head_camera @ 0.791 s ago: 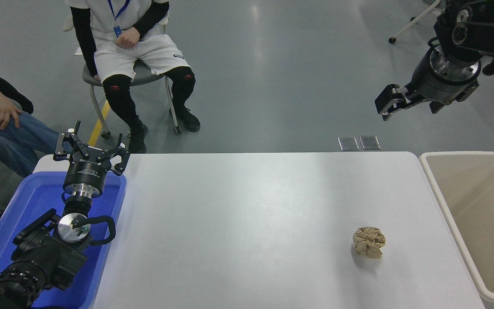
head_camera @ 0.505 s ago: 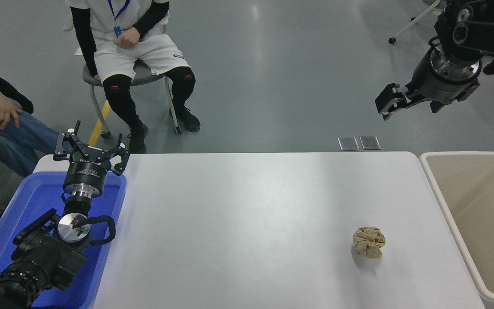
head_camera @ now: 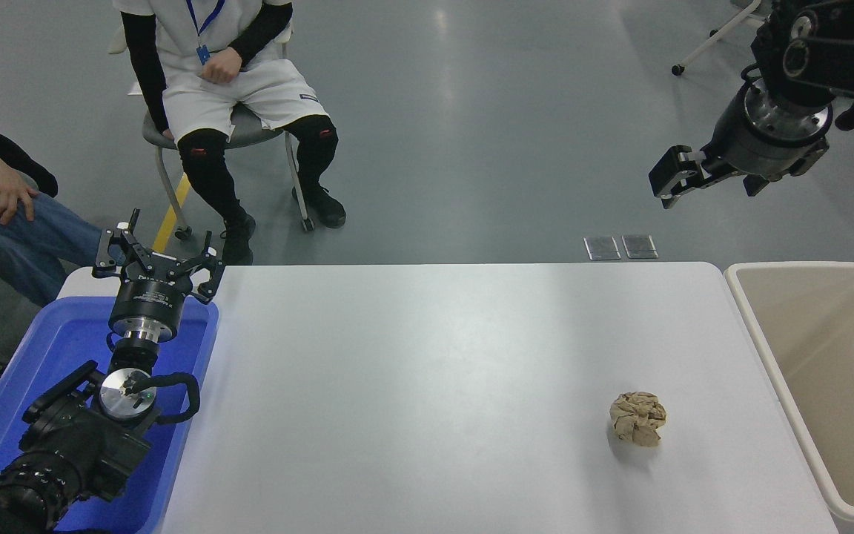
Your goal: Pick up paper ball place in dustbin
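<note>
Paper ball [head_camera: 638, 418] sitting loose on the white table [head_camera: 427, 386], near the right edge, close to the dustbin [head_camera: 760, 326] but not touching. Right gripper [head_camera: 701, 178] way up over the floor beyond, fingers hard to read. Left gripper [head_camera: 156, 256] parked over the blue tray [head_camera: 34, 356], fingers spread, holding nothing.

Glossy grey floor behind a white table

A smooth grey floor [head_camera: 471, 133] is lit from above; a grey metal-legged chair [head_camera: 167, 148] is occupied.

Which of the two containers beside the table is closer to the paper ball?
The beige dustbin at the right; the paper ball lies near it, far from the blue tray.
</note>
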You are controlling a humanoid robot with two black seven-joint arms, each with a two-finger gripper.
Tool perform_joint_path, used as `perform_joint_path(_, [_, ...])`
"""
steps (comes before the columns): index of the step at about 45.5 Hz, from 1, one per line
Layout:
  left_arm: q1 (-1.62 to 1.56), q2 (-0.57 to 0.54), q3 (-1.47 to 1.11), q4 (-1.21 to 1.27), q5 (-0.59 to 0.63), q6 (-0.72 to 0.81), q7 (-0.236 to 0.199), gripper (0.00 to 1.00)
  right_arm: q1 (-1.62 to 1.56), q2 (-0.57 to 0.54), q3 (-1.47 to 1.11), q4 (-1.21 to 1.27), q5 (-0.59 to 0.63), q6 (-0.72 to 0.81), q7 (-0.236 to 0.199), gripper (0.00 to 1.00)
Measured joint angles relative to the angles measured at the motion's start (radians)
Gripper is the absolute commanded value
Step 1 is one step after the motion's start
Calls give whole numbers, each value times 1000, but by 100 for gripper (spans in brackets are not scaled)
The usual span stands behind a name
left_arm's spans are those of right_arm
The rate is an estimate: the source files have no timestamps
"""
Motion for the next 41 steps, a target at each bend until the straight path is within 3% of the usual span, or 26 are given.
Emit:
perform_joint_path(20, [0,0,0,0,0,-1,0,99,-2,-9,-23,2,6,0,1,100])
perform_joint_path(41, [0,0,0,0,0,-1,1,99,47,-18,-138,7,186,0,5,100])
